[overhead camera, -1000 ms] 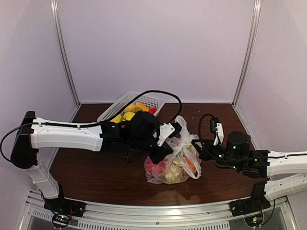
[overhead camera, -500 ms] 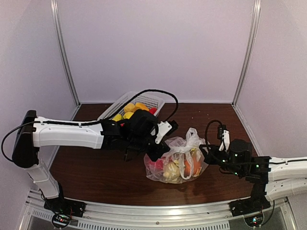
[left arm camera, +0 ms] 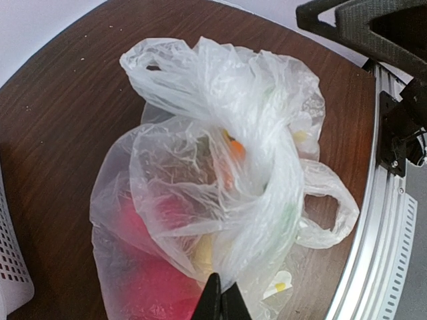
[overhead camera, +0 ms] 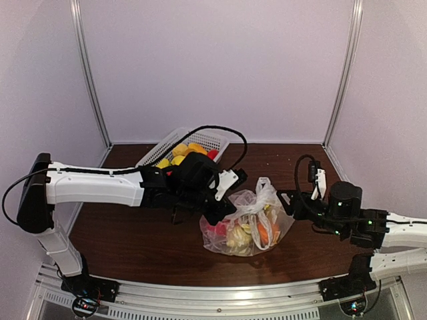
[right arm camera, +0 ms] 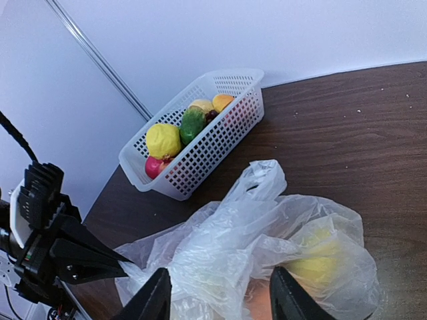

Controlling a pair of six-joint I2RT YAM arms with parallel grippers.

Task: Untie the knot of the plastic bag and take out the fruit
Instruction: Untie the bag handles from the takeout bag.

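Note:
The plastic bag sits on the table between the arms, its clear film crumpled. Fruit shows through it: a red one, an orange one and a yellow one. My left gripper is shut, pinching the bag's film at its left side. My right gripper is open just right of the bag, its fingers standing either side of loose film without gripping it. One handle loop stands up free, another lies loose. The knot shows at the top of the bag.
A white lattice basket with several fruits stands at the back left, behind my left arm; it also shows in the right wrist view, the basket beyond the bag. The metal rail runs along the table's near edge.
My right gripper has opened, let go of the bag and drawn back to the right. The bag has slumped rightward, one handle loop standing up. The left gripper keeps its pinch.

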